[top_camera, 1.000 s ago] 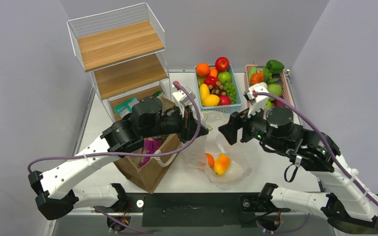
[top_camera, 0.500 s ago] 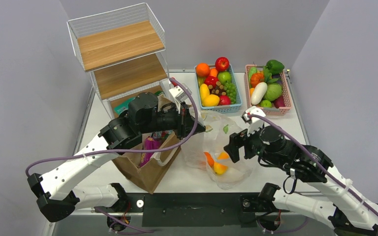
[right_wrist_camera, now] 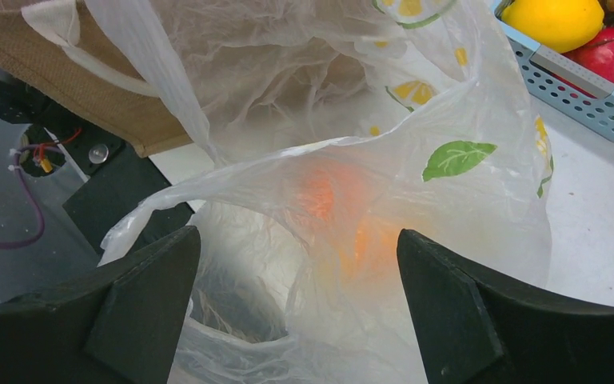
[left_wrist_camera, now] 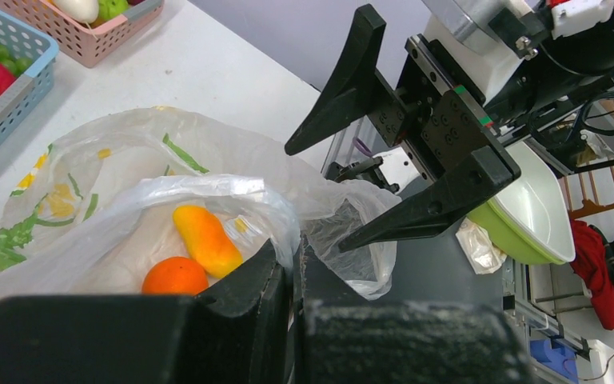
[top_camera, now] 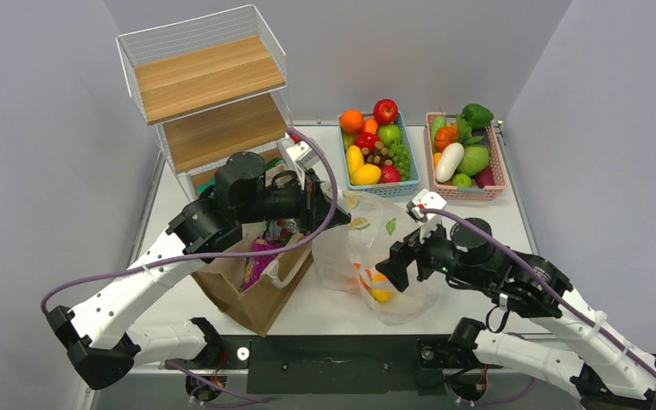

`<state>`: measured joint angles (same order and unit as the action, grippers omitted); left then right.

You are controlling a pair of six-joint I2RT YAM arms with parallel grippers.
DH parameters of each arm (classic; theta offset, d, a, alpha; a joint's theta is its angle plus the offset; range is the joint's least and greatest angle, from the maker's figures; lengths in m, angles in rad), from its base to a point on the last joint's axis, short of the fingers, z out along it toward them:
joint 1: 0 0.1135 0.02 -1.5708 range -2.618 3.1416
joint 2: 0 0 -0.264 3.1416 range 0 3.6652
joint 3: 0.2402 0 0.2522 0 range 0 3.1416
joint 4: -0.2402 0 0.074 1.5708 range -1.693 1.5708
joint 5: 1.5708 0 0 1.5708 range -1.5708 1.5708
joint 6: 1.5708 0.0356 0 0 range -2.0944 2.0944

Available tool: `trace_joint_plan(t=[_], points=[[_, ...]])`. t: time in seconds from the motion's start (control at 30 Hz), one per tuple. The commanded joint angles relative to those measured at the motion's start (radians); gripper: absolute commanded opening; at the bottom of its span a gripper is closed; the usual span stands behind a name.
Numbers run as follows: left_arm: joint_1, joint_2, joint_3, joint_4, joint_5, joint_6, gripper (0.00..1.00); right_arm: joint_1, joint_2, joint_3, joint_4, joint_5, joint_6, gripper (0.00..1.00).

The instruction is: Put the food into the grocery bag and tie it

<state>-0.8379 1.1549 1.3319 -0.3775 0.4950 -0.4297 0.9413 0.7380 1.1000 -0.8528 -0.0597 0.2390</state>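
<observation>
My left tool (left_wrist_camera: 294,268) is pinched together on a fold of the grocery bag (left_wrist_camera: 208,160) at its rim. I hold that edge up so the mouth stands open instead of slumping onto the tabletop (top_camera: 495,213). The bag sits near the middle of the tabletop, just right of the brown paper bag (top_camera: 252,299) and on the near side of the blue basket (top_camera: 376,149).

Down in its bottom lie an orange fruit (left_wrist_camera: 174,276) and a yellow fruit (left_wrist_camera: 205,238), touching each other, their weight pinning the thin plastic while I pull upward.

My right tool (top_camera: 390,265) has its fingers spread wide and grips nothing. From its own camera the fingers stand to either side of the crinkled right wall of the bag; I cannot tell whether they touch it. I judge it is lined up to take the rim opposite my left hold, so the two sides can be drawn apart or brought together.

A purple packet (top_camera: 260,256) stands in the paper bag, so by my reckoning packing is unfinished and tying is not yet due.
</observation>
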Motion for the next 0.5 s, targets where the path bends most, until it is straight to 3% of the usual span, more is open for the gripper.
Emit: trace_joint_plan(t=[0.0, 0.17, 0.47], points=[[0.035, -0.021, 0.048, 0.037, 0.043, 0.007, 0.0, -0.004, 0.011, 0.08, 0.049, -0.036, 0.018, 0.87], [0.051, -0.023, 0.04, 0.049, 0.05, 0.001, 0.0, -0.004, -0.023, 0.12, 0.034, -0.146, 0.087, 0.79], [0.061, -0.008, 0.04, 0.086, 0.063, -0.017, 0.0, -0.004, -0.062, 0.104, -0.028, -0.298, 0.126, 0.75]])
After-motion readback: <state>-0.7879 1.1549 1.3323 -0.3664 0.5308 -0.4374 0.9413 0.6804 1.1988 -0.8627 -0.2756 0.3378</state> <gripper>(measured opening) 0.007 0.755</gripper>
